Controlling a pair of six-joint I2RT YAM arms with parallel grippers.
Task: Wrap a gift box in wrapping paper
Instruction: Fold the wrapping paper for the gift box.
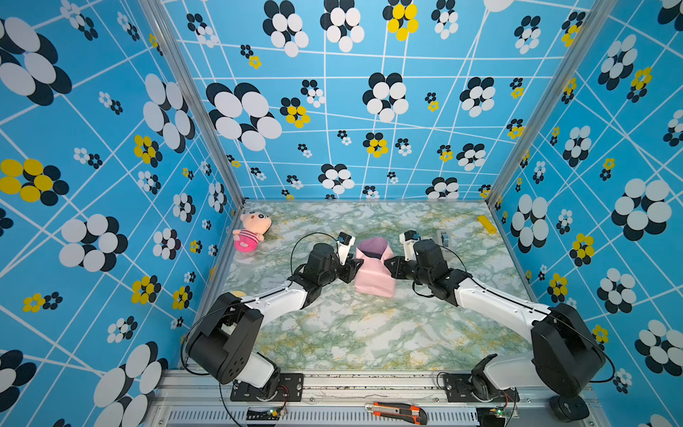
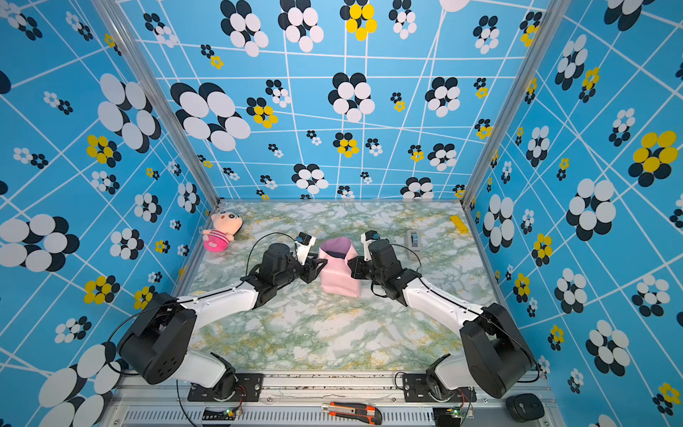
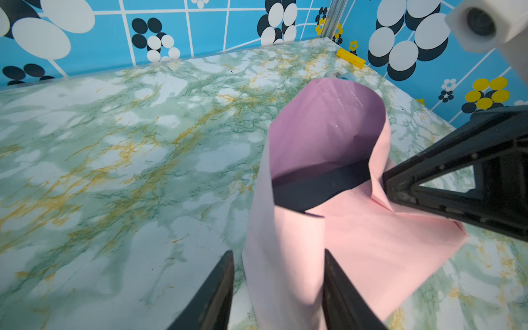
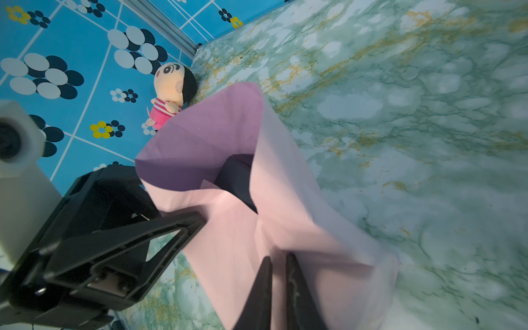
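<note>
The paper [image 1: 373, 277] is pale pink outside and lilac inside. The box [image 3: 314, 191] is matte black. The table [image 1: 369, 332] has a white and green marble pattern with yellow veins. The walls [image 1: 332, 111] are bright blue with white lines and black, white and yellow flowers. The far-left doll [image 1: 251, 231] wears pink and white stripes. The far-right block [image 1: 486, 224] is yellow. The near knife [image 1: 397, 411] is orange and black.
</note>
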